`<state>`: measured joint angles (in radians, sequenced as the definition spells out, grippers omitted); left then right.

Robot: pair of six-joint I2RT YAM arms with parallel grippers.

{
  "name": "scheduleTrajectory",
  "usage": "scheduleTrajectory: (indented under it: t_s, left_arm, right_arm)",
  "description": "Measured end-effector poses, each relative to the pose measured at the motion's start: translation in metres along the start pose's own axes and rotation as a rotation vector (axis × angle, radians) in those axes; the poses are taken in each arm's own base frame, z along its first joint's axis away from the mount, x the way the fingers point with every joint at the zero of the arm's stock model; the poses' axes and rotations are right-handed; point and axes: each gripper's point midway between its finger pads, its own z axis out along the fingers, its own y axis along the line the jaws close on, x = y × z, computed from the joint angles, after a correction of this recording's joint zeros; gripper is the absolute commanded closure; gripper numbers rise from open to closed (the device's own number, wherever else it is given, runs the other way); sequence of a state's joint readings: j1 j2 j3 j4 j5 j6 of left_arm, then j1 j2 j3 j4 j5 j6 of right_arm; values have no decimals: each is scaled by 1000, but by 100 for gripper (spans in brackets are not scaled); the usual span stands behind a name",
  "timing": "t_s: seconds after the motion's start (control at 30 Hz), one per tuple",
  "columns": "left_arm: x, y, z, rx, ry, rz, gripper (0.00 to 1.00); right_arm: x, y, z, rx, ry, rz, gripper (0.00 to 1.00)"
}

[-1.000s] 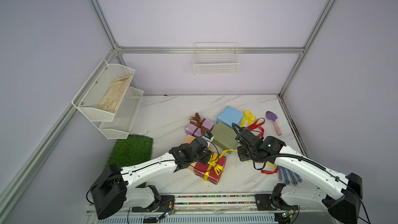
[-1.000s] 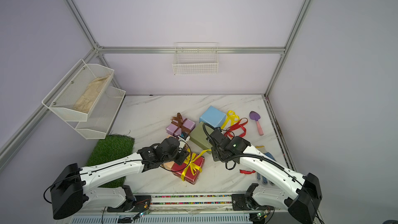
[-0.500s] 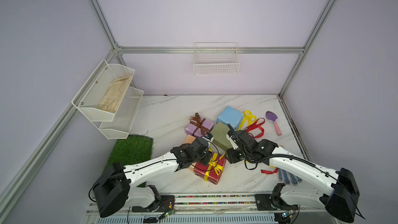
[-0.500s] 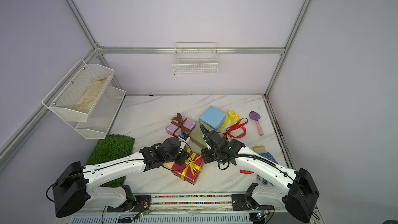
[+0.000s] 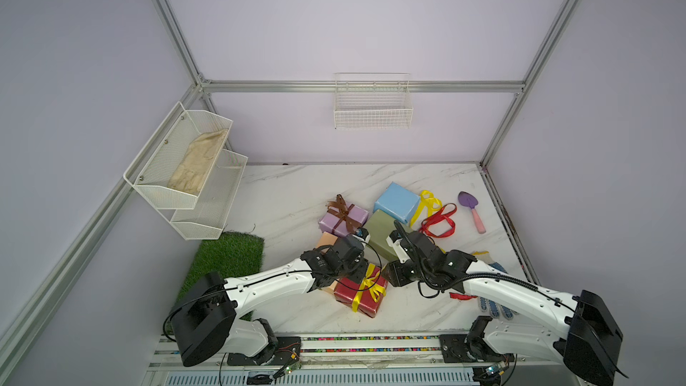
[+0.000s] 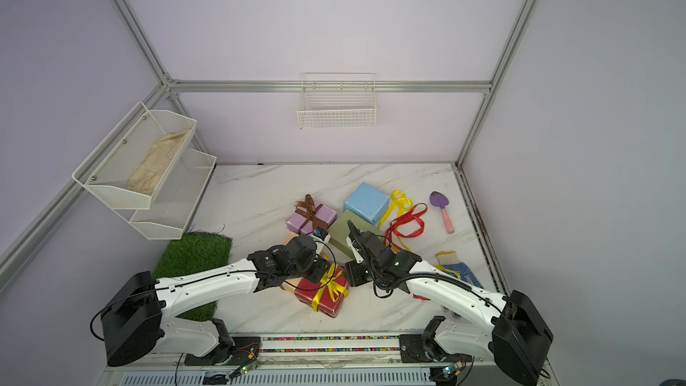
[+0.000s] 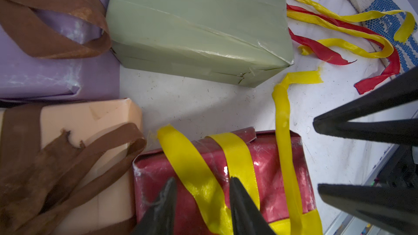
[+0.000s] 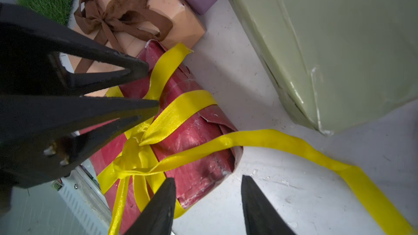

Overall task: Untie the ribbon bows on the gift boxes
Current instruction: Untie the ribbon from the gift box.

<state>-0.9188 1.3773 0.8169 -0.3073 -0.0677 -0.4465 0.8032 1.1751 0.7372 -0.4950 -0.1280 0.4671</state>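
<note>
reaching over dark red box [image 5: 345,287]: left arm [image 5: 274,285], right arm [image 5: 519,289]

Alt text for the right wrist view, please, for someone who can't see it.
A dark red gift box tied with a yellow ribbon bow dominates the view, with the left claw open astride one ribbon end. The right claw hangs open at the box's corner; a peach box with a brown bow and an olive box sit nearby.

My right gripper [image 8: 208,178] has swung off the olive green box [image 5: 378,224] and come down and across. The dark red box [image 5: 367,306] and its yellow bow [image 8: 133,152] now sit just ahead of its fingertips, close beside my left gripper [image 7: 202,178].
</note>
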Motion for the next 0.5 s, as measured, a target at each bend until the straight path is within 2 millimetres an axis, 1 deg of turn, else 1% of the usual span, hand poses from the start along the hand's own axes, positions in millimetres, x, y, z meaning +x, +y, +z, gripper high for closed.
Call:
scheduleTrajectory:
  t_s: [0.13,0.3,0.37,0.5]
  left_arm:
    - [-2,-1,2,-7,-3,-4,65]
    - [-2,-1,6,-43,-5,11,70]
    - [-6,-2,9,-60,-11,15,73]
    - [-10,-1,13,-108,-12,30,76]
  right_arm:
    - [1,0,-4,-12,-26,5,50]
    - [-1,1,-11,-30,-60,14,51]
    - [0,1,-11,-32,-62,16,51]
    - [4,-1,-8,-28,-56,20,51]
